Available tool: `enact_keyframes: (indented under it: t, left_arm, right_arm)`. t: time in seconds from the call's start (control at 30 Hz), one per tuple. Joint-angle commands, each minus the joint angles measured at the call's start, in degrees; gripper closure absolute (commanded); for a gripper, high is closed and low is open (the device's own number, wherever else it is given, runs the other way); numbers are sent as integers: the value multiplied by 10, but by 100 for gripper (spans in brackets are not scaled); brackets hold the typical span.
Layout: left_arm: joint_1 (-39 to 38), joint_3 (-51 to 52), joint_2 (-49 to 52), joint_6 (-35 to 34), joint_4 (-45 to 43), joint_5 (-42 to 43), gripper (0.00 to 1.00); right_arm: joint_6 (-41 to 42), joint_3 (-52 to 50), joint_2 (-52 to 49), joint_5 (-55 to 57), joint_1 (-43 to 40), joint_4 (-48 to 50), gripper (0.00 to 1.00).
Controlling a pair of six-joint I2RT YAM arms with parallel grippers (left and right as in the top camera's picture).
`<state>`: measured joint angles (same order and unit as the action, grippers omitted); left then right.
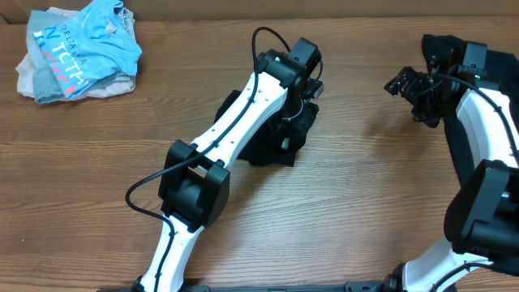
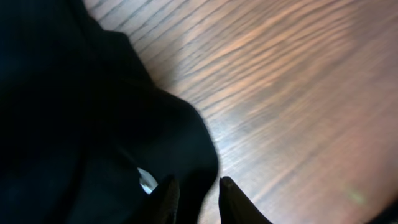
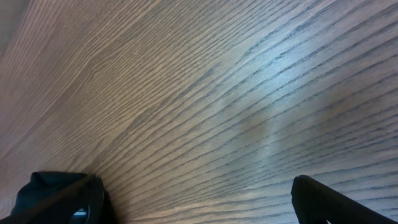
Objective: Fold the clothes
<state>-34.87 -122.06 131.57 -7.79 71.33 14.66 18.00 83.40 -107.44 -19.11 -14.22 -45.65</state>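
1. Fabric of the black garment (image 1: 276,142) is lying crumpled at the centre of the table (image 1: 365,195), a touch toward 1 o'clock, partly under a robot wrist.
2. Hanging above that garment, the left gripper (image 2: 198,199) is holding its two fingers (image 2: 166,198) close together with nothing caught between them.
3. Stretching diagonally from 7 o'clock toward 1 o'clock, the left arm (image 1: 235,130) is bending its wrist down over the garment.
4. Curling up from 5 o'clock along the 3 o'clock side, the right arm (image 1: 486,122) is aiming the right gripper (image 3: 196,186) toward 9 o'clock. Its jaws are spread wide and gripping nothing, hanging over bare wood well apart from the garment.
5. Counting: two arms and one black garment at the centre. One pile of clothes (image 1: 49,81) is sitting at 10 o'clock, with a light blue shirt (image 1: 93,36) with lettering on top and paler pieces beneath, their number unclear.
6. Only the overhead view is showing the pile and both arms. The left wrist view alone is showing the empty gap between the left fingers, which the wrist is hiding from above. The right wrist view is showing just wood grain, two fingertips and a bit of dark cloth.
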Motion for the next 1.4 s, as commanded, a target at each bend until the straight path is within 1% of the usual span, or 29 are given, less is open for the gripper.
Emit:
enact_keyframes:
  t: [0.0,0.13,0.23,0.3,0.37,0.47,0.57,0.67,0.73,0.77,0.8,0.83,0.87,0.93,0.97,1.0,1.1,1.27,1.37]
  left_arm:
    - [-3,52,-13,-22,-31,-16,73]
    - [-4,110,-13,-31,-120,-17,72]
    - [-3,142,-13,-31,-189,-14,77]
    - [-4,153,-13,-31,-219,7,79]
    - [-9,154,-13,-31,-230,33,83]
    - [-19,153,-13,-25,-231,55,85]
    - [-28,136,-13,-25,-210,63,87]
    - [-36,91,-21,-9,-166,66,92]
    - [-40,49,-29,14,-127,66,91]
    - [-41,27,-33,22,-108,65,89]
    - [-42,1,-38,28,-88,63,84]
    - [-42,-21,-43,27,-71,59,76]
    - [-42,-43,-47,27,-57,57,65]
    - [-37,-84,-57,27,-30,53,28]
    - [-33,-101,-61,26,-17,44,0]
    - [-27,-116,-65,26,-5,28,0]
    - [2,-150,-76,-13,52,-49,0]
    - [67,-149,-80,-85,148,-162,0]
    - [110,-145,-74,-120,190,-176,0]
  right_arm:
    - [0,14,0,0,0,3,0]
    - [0,14,0,0,0,3,0]
    - [0,14,0,0,0,3,0]
    - [0,14,0,0,0,2,0]
    - [0,14,0,0,0,3,0]
    - [0,14,0,0,0,3,0]
    - [0,14,0,0,0,3,0]
    - [0,14,0,0,0,3,0]
    - [0,14,0,0,0,3,0]
    - [0,14,0,0,0,3,0]
    - [0,14,0,0,0,2,0]
    - [0,14,0,0,0,2,0]
    - [0,14,0,0,0,2,0]
    - [0,14,0,0,0,2,0]
    - [0,14,0,0,0,2,0]
    - [0,14,0,0,0,2,0]
    - [0,14,0,0,0,2,0]
    - [0,14,0,0,0,2,0]
    - [0,14,0,0,0,2,0]
